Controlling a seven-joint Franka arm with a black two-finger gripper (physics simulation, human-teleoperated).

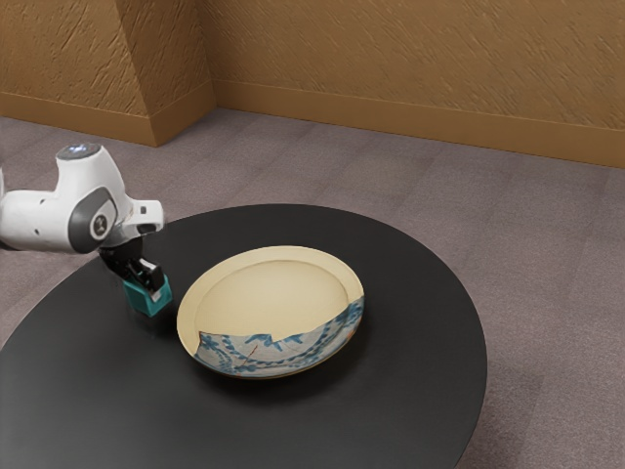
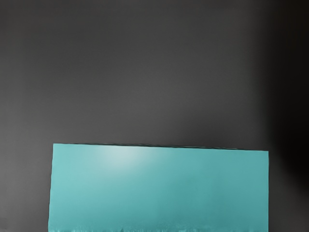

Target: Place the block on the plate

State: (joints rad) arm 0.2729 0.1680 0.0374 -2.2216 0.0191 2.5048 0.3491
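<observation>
The wall (image 1: pixel 391 49) is the biggest thing in the exterior view, brown and roughly textured, with a corner that juts forward on that view's left and a smooth brown baseboard (image 1: pixel 391 114) along its foot. Below it spreads the floor (image 1: pixel 547 234), a muted purplish grey marked with faint lines. In front of that stands the tabletop (image 1: pixel 410 401), black, round-edged and softly shiny. The arm (image 1: pixel 44 220), white with dark grey parts at its joint, comes in from the exterior view's left and reaches over the edge of the tabletop, its end bent downward. The plate (image 1: pixel 273 293) sits on the tabletop, wide and round with a raised rim; most of its inside is plain cream, while the side nearest the camera carries a blue-and-white pattern with a jagged border and small touches of orange. The tool (image 1: pixel 143 274), black, points down beside the plate, towards the exterior view's left. I cannot tell whether it is open or closed, or whether it grips the block. The block (image 1: pixel 144 299), teal and box-shaped, is directly at the lower end of the tool, near the plate's rim but apart from it, and so off the plate. In the wrist view a flat face of the block appears close up against the dark tabletop, with a pale gleam near one long edge.
</observation>
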